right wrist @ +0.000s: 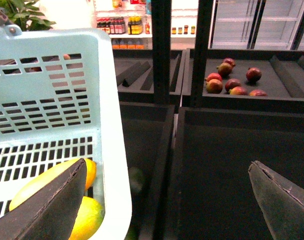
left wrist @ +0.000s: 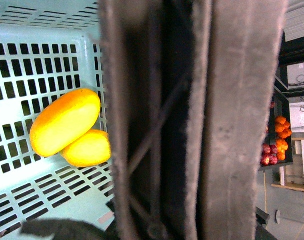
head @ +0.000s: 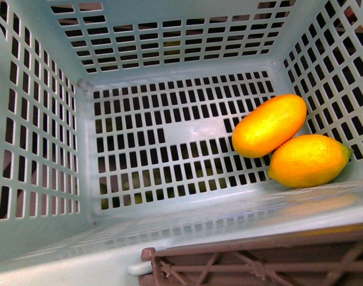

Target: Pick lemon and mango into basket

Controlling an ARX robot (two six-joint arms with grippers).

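mango (head: 269,126) and lemon (head: 309,161) touching on the basket (head: 127,140) floor around 3 o'clock, mango toward 11 of the lemon, my right gripper (right wrist: 166,197) spread wide, empty, left jaws can't tell

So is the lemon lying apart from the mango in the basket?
No, the lemon rests against the mango on the floor of the basket, near its right wall.

No text, label, brand or number can be read anywhere; the small bottles on the far white shelf (right wrist: 123,24) carry labels too blurred to make out
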